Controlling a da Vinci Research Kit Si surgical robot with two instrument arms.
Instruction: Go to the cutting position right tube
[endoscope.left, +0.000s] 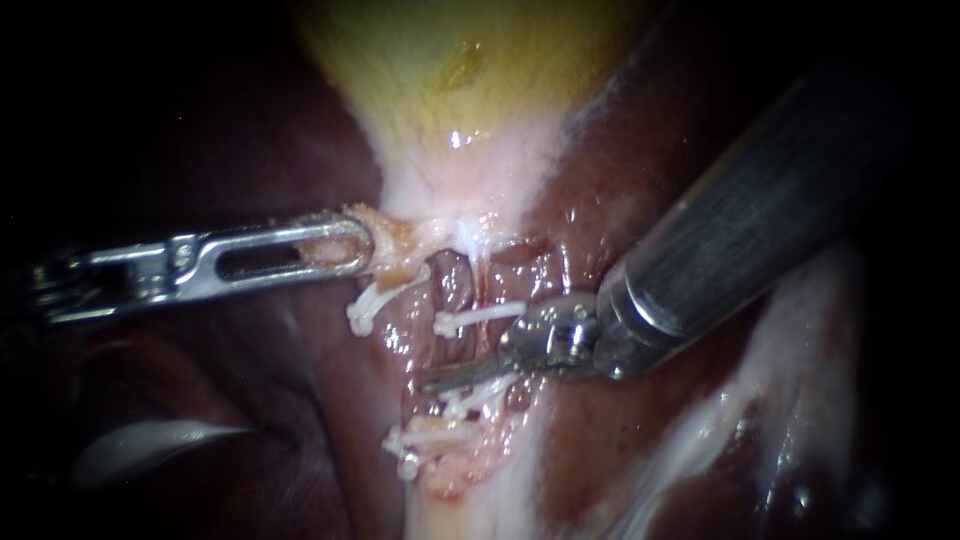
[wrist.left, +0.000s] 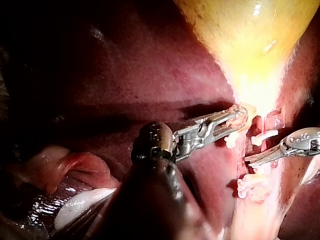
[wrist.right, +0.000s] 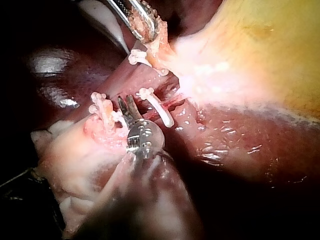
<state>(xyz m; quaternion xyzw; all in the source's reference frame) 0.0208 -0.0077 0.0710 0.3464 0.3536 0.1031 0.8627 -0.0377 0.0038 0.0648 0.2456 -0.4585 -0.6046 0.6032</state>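
- Right tube (endoscope.left: 455, 347): a short pink strand running down from the neck of the gallbladder (endoscope.left: 460, 90). An upper clip (endoscope.left: 480, 318) and lower clips (endoscope.left: 470, 398) cross it, with a bare stretch between them.
- The right instrument (endoscope.left: 440, 378) comes in from the upper right. Its thick shaft slants down and its wrist is bent, so the slim blades point across that bare stretch.
- In the right wrist view the right instrument (wrist.right: 126, 104) shows its two blades a little apart, released and gripping nothing. I cannot tell whether they touch the tube.
- The left instrument (endoscope.left: 360, 245) reaches in almost level from the left. Its slotted jaws are clenched on pale tissue at the gallbladder's neck, just above a left clip (endoscope.left: 372, 305).
- In the endoscope view the right blades overlap into one thin sliver, so the gap does not show there.
- The right shaft covers part of the liver (endoscope.left: 590, 190) behind it.
- The rear of the left instrument fades into darkness at the edge of the endoscope view.
- In the left wrist view the left instrument's own dark shaft blocks the near tissue, and the right instrument (wrist.left: 252, 161) is cut off just behind its wrist.
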